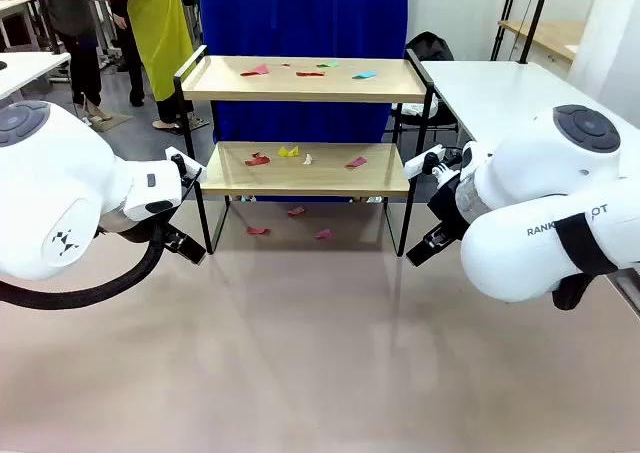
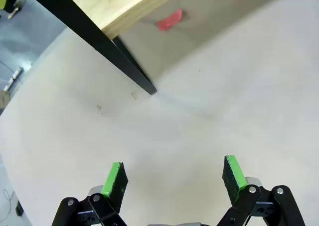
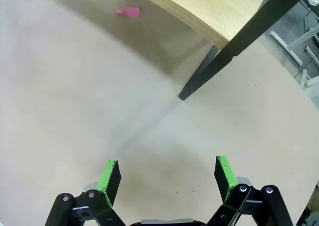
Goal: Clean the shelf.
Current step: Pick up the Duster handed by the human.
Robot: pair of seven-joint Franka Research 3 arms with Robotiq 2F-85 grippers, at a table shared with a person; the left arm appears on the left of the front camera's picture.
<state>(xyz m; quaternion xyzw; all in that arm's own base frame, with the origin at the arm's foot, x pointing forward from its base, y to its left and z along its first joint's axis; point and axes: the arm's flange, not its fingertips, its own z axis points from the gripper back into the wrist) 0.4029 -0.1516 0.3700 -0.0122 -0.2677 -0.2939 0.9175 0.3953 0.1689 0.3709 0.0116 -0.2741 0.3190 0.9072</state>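
beige tabletop (image 1: 320,353) carries shelf (image 1: 305,168) ahead of spread left fingers (image 2: 115,178) and spread right fingers (image 3: 224,172).

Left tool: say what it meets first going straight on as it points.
Probably the bare table, just short of the shelf leg's foot; the left tool stands open, depth uncertain.

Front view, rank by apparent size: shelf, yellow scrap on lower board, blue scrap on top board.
1. shelf.
2-3. yellow scrap and blue scrap: they look about alike, and the blue one sits nearer, so unranked.
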